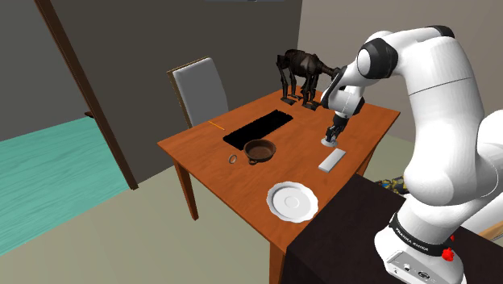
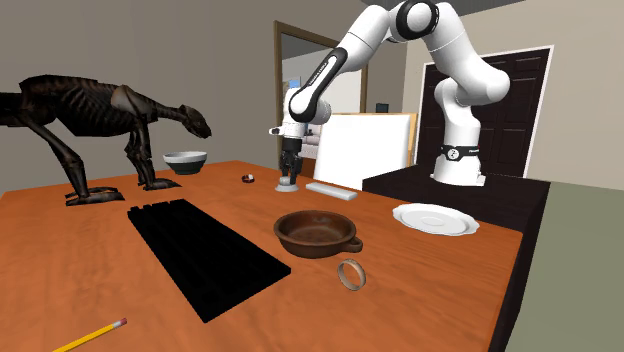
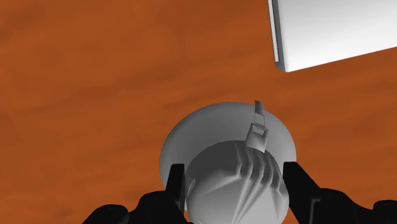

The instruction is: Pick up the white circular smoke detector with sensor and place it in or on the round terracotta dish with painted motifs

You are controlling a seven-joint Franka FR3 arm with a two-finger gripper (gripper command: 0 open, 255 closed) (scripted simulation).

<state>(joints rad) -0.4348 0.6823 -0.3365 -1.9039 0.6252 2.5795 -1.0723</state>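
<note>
The smoke detector (image 3: pixel 222 137) is a pale grey-white round disc with a raised ribbed middle, resting on the orange wooden table (image 1: pixel 363 121). My black gripper (image 3: pixel 233 175) stands straight down over it, one finger against each side of the raised part, shut on it. From the shoulder view the gripper (image 1: pixel 331 135) is low at the table's far right side, over the detector (image 1: pixel 329 142). The brown round dish (image 1: pixel 259 150) with small handles sits toward that view's left, apart from the gripper. In the second exterior view the dish (image 2: pixel 318 233) lies nearer the camera than the detector (image 2: pixel 288 187).
A flat white slab (image 1: pixel 331 160) lies close beside the detector. A white plate (image 1: pixel 293 200) sits near the table's front edge. A black rectangular mat (image 1: pixel 258 129), a small ring (image 1: pixel 234 158), a dark animal figure (image 1: pixel 302 73) and a bowl (image 2: pixel 185 161) also stand on the table.
</note>
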